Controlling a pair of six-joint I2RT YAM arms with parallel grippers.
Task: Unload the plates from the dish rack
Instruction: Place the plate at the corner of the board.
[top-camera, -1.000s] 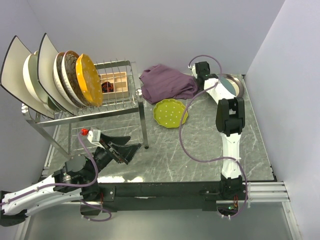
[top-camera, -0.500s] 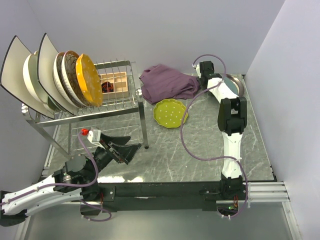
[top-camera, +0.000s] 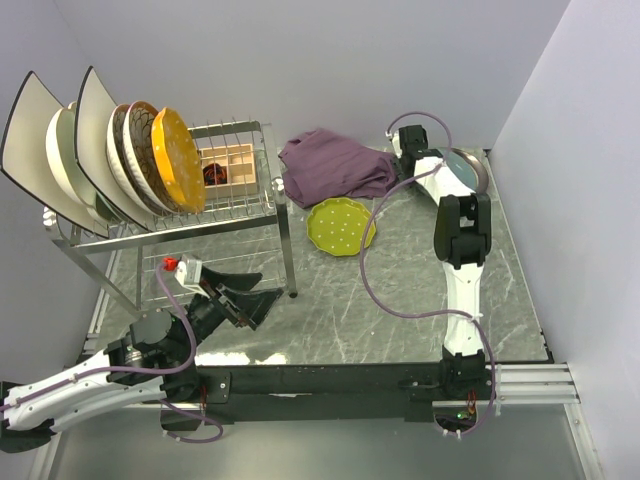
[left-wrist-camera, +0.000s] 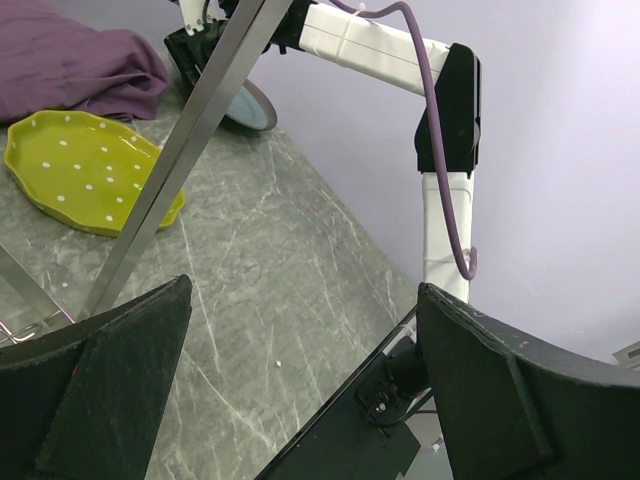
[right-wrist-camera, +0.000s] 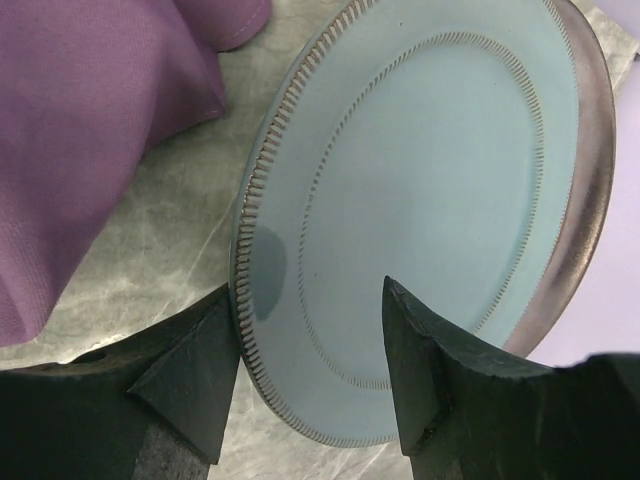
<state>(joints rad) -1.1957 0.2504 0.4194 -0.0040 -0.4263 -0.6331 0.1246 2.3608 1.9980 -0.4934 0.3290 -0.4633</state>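
The dish rack (top-camera: 262, 205) stands at the back left, its upper tier holding several upright plates, among them two white square ones (top-camera: 35, 135) and an orange dotted one (top-camera: 178, 160). A lime-yellow plate (top-camera: 341, 226) lies flat on the table. A teal plate (top-camera: 464, 170) (right-wrist-camera: 420, 180) sits at the back right corner. My right gripper (top-camera: 412, 150) (right-wrist-camera: 310, 290) is open, its fingers either side of the teal plate's ridged rim. My left gripper (top-camera: 255, 290) (left-wrist-camera: 302, 290) is wide open and empty, raised beside the rack's front leg (left-wrist-camera: 190, 140).
A purple cloth (top-camera: 335, 165) (right-wrist-camera: 90, 130) is bunched at the back between the rack and the teal plate. A small wooden compartment box (top-camera: 228, 165) sits on the rack's upper tier. Walls close off the back and right side.
My right gripper's jaws have spread wider around the teal plate's rim and the wrist has shifted slightly right. The left arm has not moved.
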